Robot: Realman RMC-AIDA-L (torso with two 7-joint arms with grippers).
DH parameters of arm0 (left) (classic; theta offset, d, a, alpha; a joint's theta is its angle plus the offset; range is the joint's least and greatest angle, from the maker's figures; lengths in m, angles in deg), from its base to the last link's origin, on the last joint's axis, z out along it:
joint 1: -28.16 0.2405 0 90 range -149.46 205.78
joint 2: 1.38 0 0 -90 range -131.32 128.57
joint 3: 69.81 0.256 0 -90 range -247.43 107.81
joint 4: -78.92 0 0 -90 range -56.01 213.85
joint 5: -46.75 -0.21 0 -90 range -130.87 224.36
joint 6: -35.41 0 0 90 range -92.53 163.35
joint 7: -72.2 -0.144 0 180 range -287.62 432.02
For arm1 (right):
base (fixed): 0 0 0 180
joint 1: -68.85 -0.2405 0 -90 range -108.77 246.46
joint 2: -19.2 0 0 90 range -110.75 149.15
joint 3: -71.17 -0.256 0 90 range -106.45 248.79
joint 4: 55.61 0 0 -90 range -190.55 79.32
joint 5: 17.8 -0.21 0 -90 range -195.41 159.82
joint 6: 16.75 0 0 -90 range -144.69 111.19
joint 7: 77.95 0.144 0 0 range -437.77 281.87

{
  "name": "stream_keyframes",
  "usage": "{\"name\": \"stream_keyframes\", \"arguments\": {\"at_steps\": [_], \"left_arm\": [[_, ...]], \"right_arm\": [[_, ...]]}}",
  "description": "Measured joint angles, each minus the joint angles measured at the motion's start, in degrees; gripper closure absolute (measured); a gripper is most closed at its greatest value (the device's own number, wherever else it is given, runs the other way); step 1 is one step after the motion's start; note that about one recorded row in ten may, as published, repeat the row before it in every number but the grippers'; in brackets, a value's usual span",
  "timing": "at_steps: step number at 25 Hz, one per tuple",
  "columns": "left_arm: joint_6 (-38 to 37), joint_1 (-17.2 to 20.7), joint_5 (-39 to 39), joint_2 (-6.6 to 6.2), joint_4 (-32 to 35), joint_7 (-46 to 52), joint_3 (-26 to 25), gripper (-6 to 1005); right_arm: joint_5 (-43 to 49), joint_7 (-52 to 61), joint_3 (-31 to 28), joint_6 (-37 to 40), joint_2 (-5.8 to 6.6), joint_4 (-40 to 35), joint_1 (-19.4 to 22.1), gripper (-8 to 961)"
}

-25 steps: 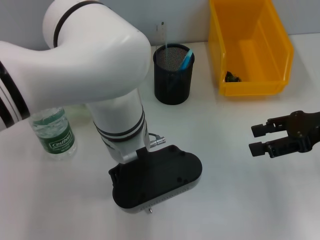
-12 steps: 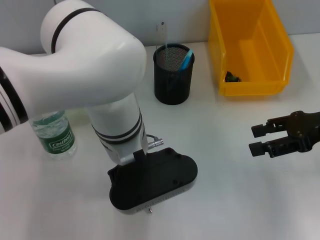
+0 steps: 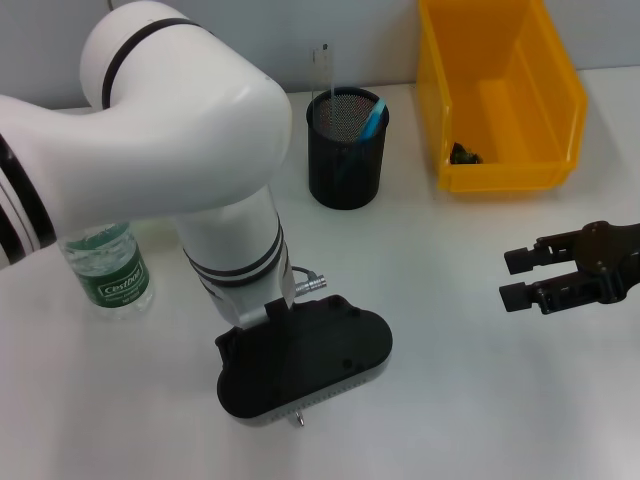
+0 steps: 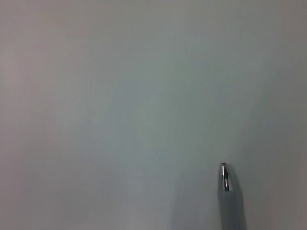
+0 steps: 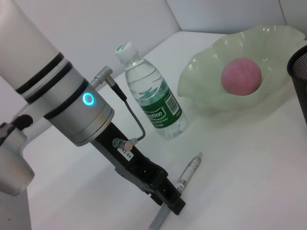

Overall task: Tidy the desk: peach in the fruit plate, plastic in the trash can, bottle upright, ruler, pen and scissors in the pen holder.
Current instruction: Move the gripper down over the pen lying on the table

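- Reaching down to the desk [image 3: 450, 400], the left gripper [image 5: 169, 203] sits low and in front of the pen holder [image 3: 346, 150], on the robot's side of it. Its black body points straight down.
- We see the pen [image 5: 190, 171] lying flat on the desk right at this gripper. Its silver tip pokes out from under the black body in the head view.
- We cannot tell whether the gripper has closed on the pen or only rests over it.
- Further out, the right gripper [image 3: 515, 277] hovers to the right of the pen holder and nearer the robot. Its jaws stand wide apart with nothing between them.
- We find the scissors [image 3: 372, 122] already in the pen holder, a light blue part leaning on the rim.
- We find the ruler [image 3: 323, 70] in the pen holder too, standing up above the mesh at the far side.
- We see the bottle [image 3: 108, 265] standing upright to the left of the pen holder and nearer the robot. Its cap is on, and it is partly hidden by the left arm.
- We see the peach [image 5: 241, 76] resting inside the fruit plate [image 5: 211, 72], which sits close beside the pen holder.
- We note the trash can [image 3: 500, 90] to the right of the pen holder, near it but not touching, with a small dark scrap [image 3: 462, 153] on its floor.
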Motion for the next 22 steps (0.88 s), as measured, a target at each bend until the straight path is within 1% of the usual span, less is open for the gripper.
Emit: {"name": "stream_keyframes", "arguments": {"at_steps": [12, 22], "left_arm": [[-0.27, 0.0, -0.18, 0.0, -0.24, -0.13, -0.23, 636], [-0.06, -0.09, -0.04, 0.0, -1.01, -0.2, -0.36, 632]], "right_arm": [[0.0, 0.19, -0.12, 0.16, 0.0, 0.0, 0.2, 185], [0.0, 0.65, -0.13, 0.28, 0.16, 0.0, 0.0, 185]]}}
